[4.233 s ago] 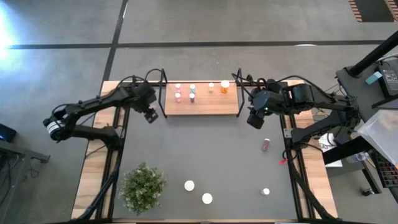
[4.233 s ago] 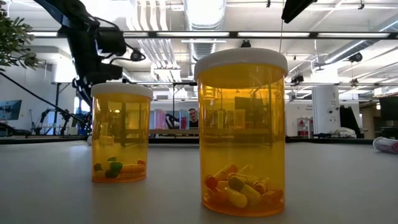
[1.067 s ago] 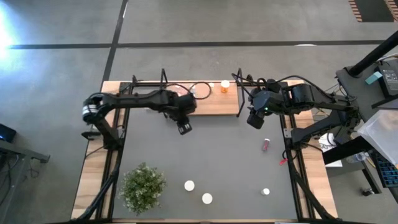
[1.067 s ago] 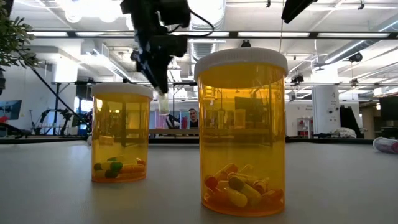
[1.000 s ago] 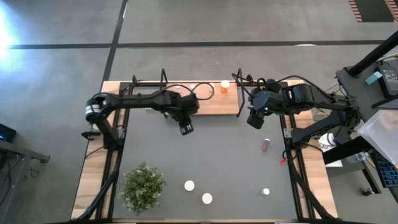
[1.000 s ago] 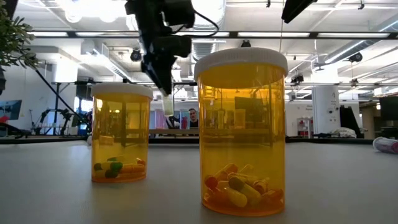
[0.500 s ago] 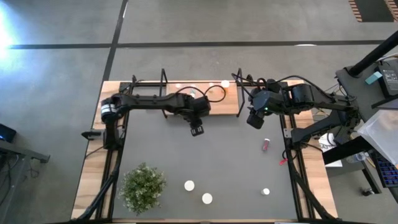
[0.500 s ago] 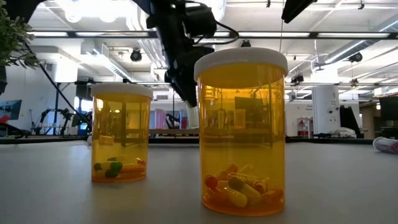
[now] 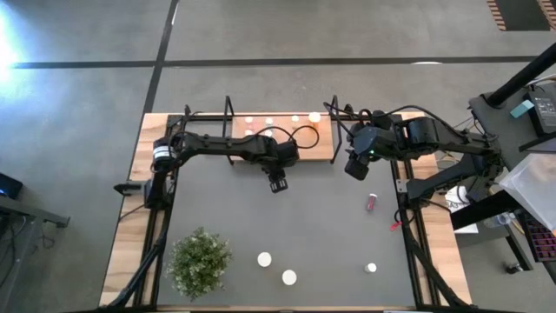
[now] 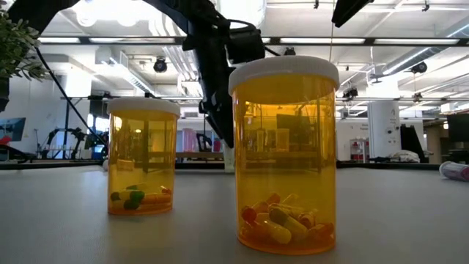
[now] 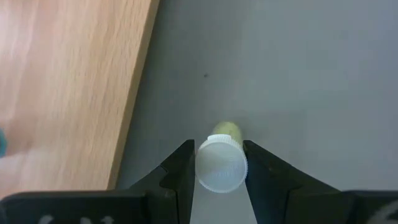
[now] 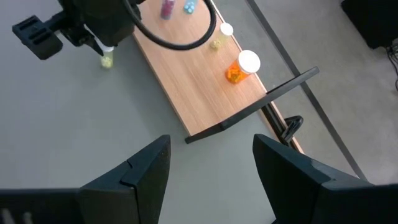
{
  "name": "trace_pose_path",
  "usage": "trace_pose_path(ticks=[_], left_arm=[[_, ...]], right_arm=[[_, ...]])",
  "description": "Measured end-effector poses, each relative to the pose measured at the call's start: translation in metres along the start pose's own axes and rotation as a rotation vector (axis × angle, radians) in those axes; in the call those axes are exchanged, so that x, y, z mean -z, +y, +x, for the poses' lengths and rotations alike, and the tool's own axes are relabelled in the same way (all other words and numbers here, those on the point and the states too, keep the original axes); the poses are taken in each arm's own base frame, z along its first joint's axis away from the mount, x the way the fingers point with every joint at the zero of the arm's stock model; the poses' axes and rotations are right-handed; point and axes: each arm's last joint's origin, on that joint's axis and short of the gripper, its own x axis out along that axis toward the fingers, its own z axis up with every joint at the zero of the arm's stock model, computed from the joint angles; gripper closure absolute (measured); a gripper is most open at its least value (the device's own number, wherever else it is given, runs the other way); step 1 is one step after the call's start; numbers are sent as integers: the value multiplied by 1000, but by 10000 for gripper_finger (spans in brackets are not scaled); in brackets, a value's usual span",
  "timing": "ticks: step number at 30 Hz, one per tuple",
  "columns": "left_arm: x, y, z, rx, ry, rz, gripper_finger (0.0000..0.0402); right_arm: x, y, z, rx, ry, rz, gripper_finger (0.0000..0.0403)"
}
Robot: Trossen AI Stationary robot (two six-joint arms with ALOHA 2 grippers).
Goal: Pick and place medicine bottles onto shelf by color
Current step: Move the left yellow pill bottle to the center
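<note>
Holding a small yellowish bottle (image 11: pixel 220 163) by its white cap, the left gripper (image 9: pixel 277 183) is seen over the grey mat just in front of the shelf (image 9: pixel 306 148), its fingers (image 11: pixel 181 169) clamped on either side of the cap. The bottle is carried clear of the board's front edge, not yet set down. The right gripper (image 9: pixel 354 167) is parked beside the shelf's right end, its fingers apart and nothing between them.

To do this step well, the bottle should be kept upright and brought over a bare part of the board next to its own colour; a small yellowish bottle (image 12: pixel 216 42) and an orange bottle (image 12: pixel 239 67) stand near the right end, while pink and blue ones sit farther along. It should be lowered until the base rests flat before the fingers are opened, since so light a bottle is likely to topple.

No brand, label or writing can be read on any bottle.
</note>
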Motion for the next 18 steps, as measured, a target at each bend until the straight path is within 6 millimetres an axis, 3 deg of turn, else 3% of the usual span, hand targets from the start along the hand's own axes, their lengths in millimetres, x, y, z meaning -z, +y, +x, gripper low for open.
trace_pose_path(ticks=[18], left_arm=[[1,1,8,-44,-13,-13,289]], right_arm=[[0,0,0,0,0,0,184]])
